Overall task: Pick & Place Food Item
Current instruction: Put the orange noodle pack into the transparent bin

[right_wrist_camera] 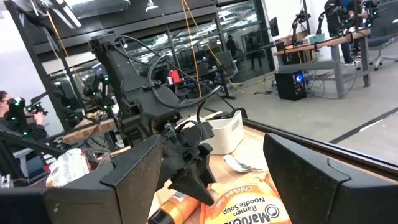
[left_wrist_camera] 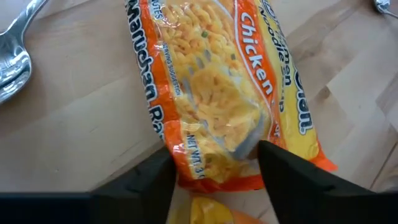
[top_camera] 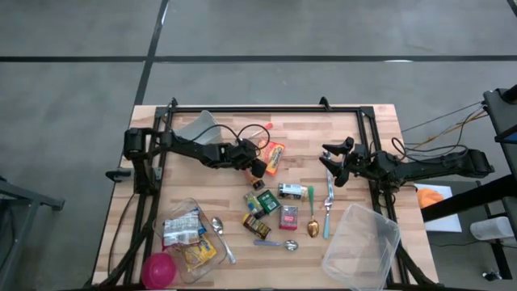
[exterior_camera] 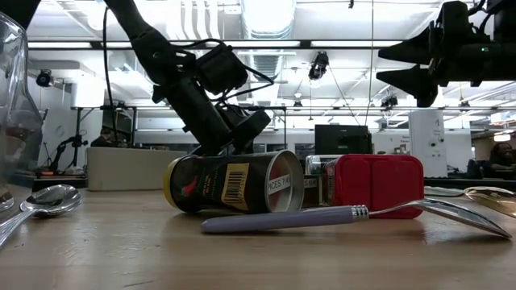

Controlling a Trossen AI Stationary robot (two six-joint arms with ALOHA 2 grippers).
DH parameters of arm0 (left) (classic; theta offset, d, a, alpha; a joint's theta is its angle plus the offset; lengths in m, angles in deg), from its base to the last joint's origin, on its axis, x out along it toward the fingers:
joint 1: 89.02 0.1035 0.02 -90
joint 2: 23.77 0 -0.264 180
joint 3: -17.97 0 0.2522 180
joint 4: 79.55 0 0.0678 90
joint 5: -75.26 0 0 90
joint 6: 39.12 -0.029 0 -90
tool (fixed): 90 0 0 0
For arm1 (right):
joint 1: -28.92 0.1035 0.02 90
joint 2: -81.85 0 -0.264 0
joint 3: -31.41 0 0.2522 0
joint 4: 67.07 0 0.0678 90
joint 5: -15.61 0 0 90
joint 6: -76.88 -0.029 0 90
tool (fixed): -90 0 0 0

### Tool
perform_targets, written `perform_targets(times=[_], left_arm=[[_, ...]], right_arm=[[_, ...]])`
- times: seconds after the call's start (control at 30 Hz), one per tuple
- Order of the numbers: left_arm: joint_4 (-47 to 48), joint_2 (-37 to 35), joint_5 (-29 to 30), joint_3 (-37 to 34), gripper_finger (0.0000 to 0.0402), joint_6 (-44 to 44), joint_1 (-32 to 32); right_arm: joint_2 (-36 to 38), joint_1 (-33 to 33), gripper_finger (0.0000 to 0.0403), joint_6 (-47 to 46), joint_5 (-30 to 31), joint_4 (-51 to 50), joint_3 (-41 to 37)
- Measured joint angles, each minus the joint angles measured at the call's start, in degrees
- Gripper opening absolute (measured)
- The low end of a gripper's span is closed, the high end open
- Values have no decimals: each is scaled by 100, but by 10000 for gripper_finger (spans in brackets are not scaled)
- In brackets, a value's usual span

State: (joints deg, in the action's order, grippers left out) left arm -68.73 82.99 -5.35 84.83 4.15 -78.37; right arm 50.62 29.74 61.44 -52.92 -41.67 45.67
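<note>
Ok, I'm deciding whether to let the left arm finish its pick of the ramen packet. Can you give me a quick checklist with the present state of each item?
1. Left end effector lined up on the ramen packet: ok, one finger either side of the packet's near end.
2. Fingers actually pinching the packet: cannot tell; they flank it, but contact is not clear.
3. Packet flat on the table: ok, it looks to be lying on the wood.
4. Nearby clutter: ok, the small can and spoon lie apart from the packet.
5. Right end effector out of the way: ok, open and raised on the far side.
6. Drop-off container: ok, in view, already holding packets.
</note>
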Motion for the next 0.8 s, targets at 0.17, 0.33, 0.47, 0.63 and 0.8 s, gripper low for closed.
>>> perform_targets(times=[0.17,0.33,0.47,0.63,0.8], left_arm=[[0,0,0,0,134,1,0],[-7,0,0,0,72,2,0],[-4,0,0,0,36,2,0],[-5,0,0,0,7,2,-2],[-7,0,2,0,1,-74,-2]], right_arm=[[0,2,276,0,0,0,1],[0,1,276,0,0,0,1],[0,1,276,0,0,0,-1],[0,2,276,-1,0,0,0],[0,2,276,-2,0,0,0]])
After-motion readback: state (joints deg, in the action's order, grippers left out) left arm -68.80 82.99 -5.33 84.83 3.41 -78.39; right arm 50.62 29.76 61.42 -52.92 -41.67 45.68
